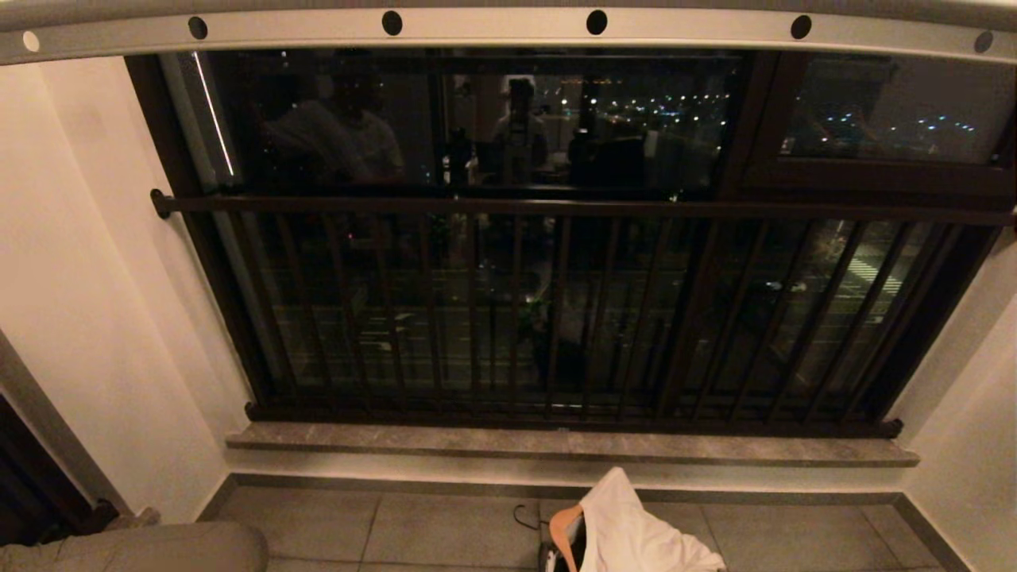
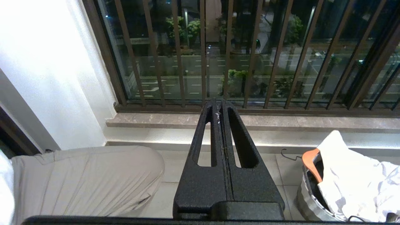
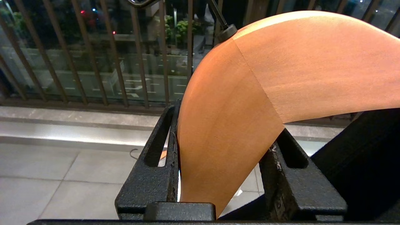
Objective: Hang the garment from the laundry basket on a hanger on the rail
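Right tool: right tool [image 3: 218, 150], closest to its wrist camera, is clamped on a wooden hanger [image 3: 281, 72], one arm of it wedged between the fingers; the black hook rises from the top of the hanger's curve.
Left tool: left tool [image 2: 219, 109] has its two black fingers pressed together, gripping nothing, pointing toward the window sill.
Floor: grey tiles [image 1: 445, 532], large squares with dark joints.
Basket: one laundry basket [image 2: 304, 200] stands on the floor below the sill, toward the right; only its far rim shows in the head view.
Garment: one white garment [image 1: 636, 532] is heaped in the basket, spilling over the rim.
Hangers: two counted, one in the right tool, a second wooden hanger [image 1: 566, 528] leaning in the basket beside the garment.
Rail: one pale grey rail [image 1: 493, 30] runs overhead, with six round holes visible.
Window: dark brown barred railing [image 1: 556, 318] over night glass, above a stone sill [image 1: 556, 445].
Walls: white, on both sides.
Bystander: a trouser leg [image 2: 84, 178] at the left.
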